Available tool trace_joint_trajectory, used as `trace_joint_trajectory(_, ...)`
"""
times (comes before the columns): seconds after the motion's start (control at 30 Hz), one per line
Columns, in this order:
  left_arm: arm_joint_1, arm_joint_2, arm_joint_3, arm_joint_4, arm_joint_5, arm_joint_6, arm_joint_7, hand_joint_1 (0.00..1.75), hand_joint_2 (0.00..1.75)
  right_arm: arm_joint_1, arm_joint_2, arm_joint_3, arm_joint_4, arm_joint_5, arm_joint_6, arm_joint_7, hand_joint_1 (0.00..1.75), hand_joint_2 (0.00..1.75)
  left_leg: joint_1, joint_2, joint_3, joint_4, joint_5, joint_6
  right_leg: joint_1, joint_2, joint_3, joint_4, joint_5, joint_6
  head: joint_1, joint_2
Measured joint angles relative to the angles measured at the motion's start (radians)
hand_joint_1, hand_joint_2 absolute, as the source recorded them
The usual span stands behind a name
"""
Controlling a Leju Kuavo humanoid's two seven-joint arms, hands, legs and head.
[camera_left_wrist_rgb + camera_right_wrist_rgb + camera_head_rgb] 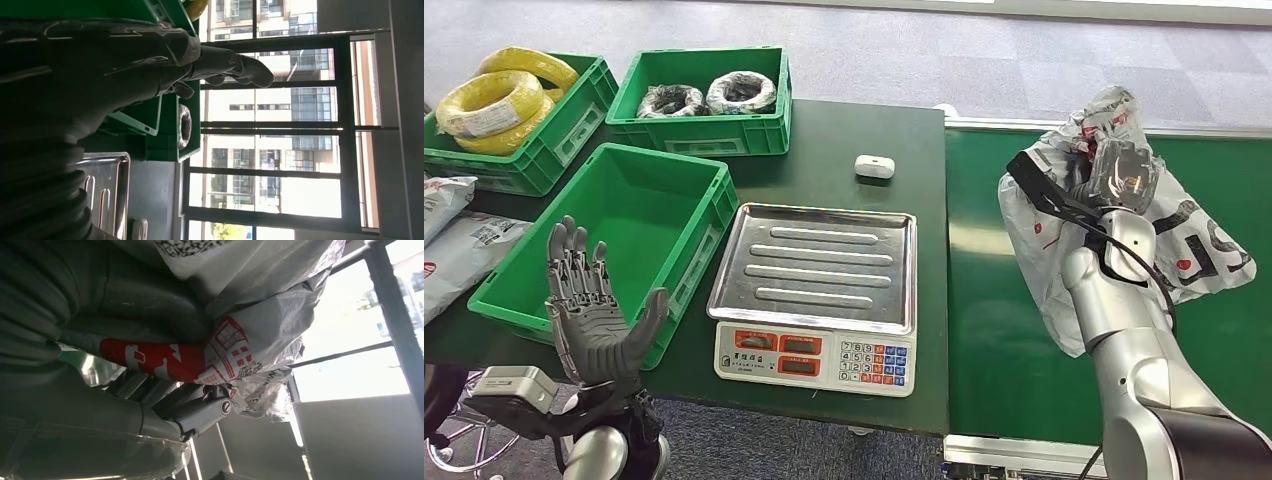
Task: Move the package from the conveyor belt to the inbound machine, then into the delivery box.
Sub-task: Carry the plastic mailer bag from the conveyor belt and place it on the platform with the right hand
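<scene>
Right hand (1124, 170) grips the grey package (1064, 260) above the conveyor belt (994, 330), at three o'clock from the scale (819, 270); left hand (589, 310) is spread, holding nothing.

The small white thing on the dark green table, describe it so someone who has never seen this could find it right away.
Start at the silver-trayed scale on the dark green table. Just beyond its far edge, towards the conveyor belt, lies a small white rounded object. It sits alone on bare tabletop, unlike everything in the green crates.
</scene>
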State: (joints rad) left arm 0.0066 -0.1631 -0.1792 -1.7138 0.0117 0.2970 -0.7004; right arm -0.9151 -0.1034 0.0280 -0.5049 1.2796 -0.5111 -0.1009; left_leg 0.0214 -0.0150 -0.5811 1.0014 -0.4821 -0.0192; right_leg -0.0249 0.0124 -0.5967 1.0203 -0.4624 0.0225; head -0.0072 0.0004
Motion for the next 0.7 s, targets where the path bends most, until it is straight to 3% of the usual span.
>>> trace_joint_trajectory(0.37,-0.077,-0.016,-0.059,0.08,0.007,-0.045,0.0,0.0,1.75,-0.148,0.226,0.174,0.044,0.08,0.205,-0.165,1.75,1.75,0.001,0.003,0.001,0.0,0.001,-0.001,0.001,0.003,-0.001,0.002,0.0,0.0,0.0,0.0)
trace_joint_trajectory(0.7,-0.085,-0.016,-0.067,0.102,0.005,-0.046,0.0,0.0,1.75,-0.193,0.353,0.283,0.094,0.119,0.273,-0.206,1.75,1.75,0.001,0.003,0.0,0.0,0.0,-0.001,0.001,0.003,-0.002,0.001,0.0,0.0,0.0,0.0)
